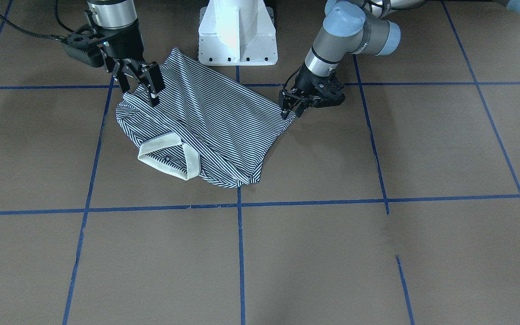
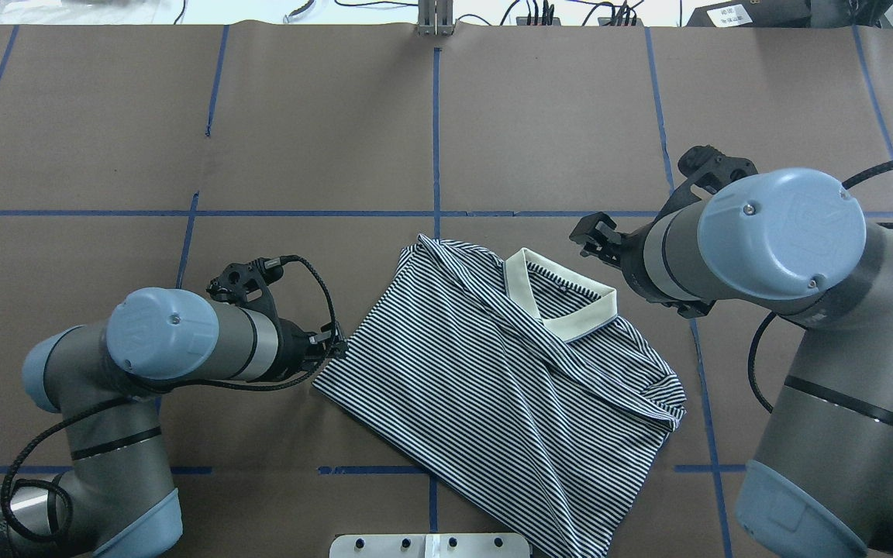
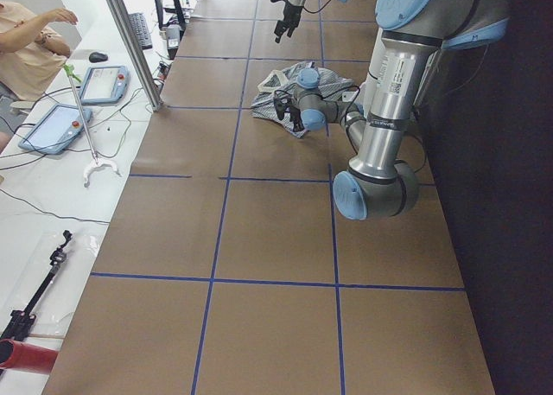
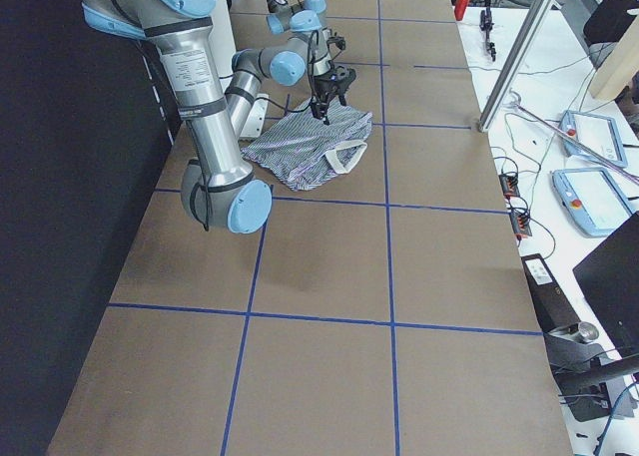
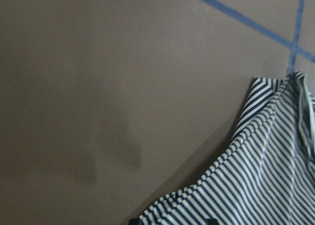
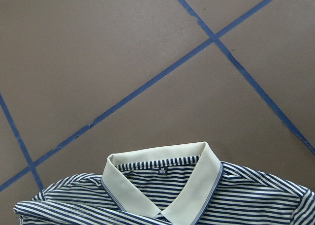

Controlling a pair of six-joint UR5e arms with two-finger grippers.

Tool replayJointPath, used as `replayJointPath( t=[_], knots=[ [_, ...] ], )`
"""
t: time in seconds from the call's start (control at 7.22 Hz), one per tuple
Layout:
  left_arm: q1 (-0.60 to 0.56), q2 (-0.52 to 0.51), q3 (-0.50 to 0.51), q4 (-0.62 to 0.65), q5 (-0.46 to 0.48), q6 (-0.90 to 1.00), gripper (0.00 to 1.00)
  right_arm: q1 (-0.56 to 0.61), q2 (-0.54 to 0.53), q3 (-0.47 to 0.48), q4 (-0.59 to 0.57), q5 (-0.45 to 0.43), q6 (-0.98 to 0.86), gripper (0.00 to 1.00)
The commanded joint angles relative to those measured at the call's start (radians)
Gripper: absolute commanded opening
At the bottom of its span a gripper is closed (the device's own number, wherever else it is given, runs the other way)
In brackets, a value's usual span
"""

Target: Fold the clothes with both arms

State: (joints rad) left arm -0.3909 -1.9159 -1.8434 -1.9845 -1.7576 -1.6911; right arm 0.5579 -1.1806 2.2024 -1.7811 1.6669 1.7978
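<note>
**One striped shirt, two arms, no corner held yet**

One polo shirt (image 2: 508, 387) lies on the brown tabletop (image 1: 377, 253), just in front of the single white pedestal (image 1: 237, 36) and between the two grippers. It is soft knit cloth with thin navy-and-white stripes, folded over on itself into a skewed four-sided shape with one diagonal crease across the chest. Its one collar (image 2: 570, 318) is plain cream and stands up as a stiff loop. It sits on the side away from the robot, toward the robot's right. The right wrist view shows a small size label (image 6: 162, 170) inside the neck. Blue tape lines (image 1: 240, 262) divide the matte tabletop into large squares.

There are two grey metal arms with light-blue joint caps. The left arm (image 2: 144, 341) lies low, its forearm nearly level, with the wrist aimed steeply down at the shirt. The left gripper (image 1: 288, 109) is down at the corner of the shirt nearest that arm. Its fingers (image 1: 285, 104) are half open at that corner, and the left wrist view shows striped cloth lying loose between the two dark tips.

The right arm (image 2: 803, 256) brings its wrist down almost vertically over the shoulder end of the shirt. The right gripper (image 1: 139, 88) hangs above the cloth beside the collar. Its fingers (image 1: 155, 85) are spread wide with nothing between them.
</note>
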Motion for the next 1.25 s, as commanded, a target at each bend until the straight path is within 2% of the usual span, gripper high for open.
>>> replayJointPath(
  t=[0.0, 0.42, 0.55, 0.69, 0.83, 0.97, 1.11],
  knots=[
    [0.043, -0.014, 0.001, 0.085, 0.018, -0.007, 0.58, 0.010, -0.005, -0.045, 0.075, 0.008, -0.006, 1.00],
    [0.057, -0.018, 0.012, 0.088, 0.018, -0.007, 0.58, 0.010, -0.004, -0.047, 0.077, 0.005, -0.006, 1.00],
    [0.057, -0.018, 0.012, 0.090, 0.020, -0.007, 0.55, 0.010, -0.004, -0.047, 0.077, 0.005, -0.008, 1.00],
    [0.057, -0.017, 0.015, 0.090, 0.020, -0.007, 0.48, 0.010, -0.004, -0.047, 0.075, 0.005, -0.006, 1.00],
    [0.057, -0.018, 0.015, 0.090, 0.041, -0.007, 0.35, 0.010, -0.004, -0.049, 0.075, 0.004, -0.006, 1.00],
    [0.055, -0.018, 0.018, 0.092, 0.052, -0.007, 0.09, 0.010, -0.005, -0.049, 0.075, 0.002, -0.006, 1.00],
    [0.055, -0.015, 0.021, 0.092, 0.088, -0.006, 0.00, 0.008, -0.005, -0.049, 0.075, 0.002, -0.008, 1.00]
  ],
)
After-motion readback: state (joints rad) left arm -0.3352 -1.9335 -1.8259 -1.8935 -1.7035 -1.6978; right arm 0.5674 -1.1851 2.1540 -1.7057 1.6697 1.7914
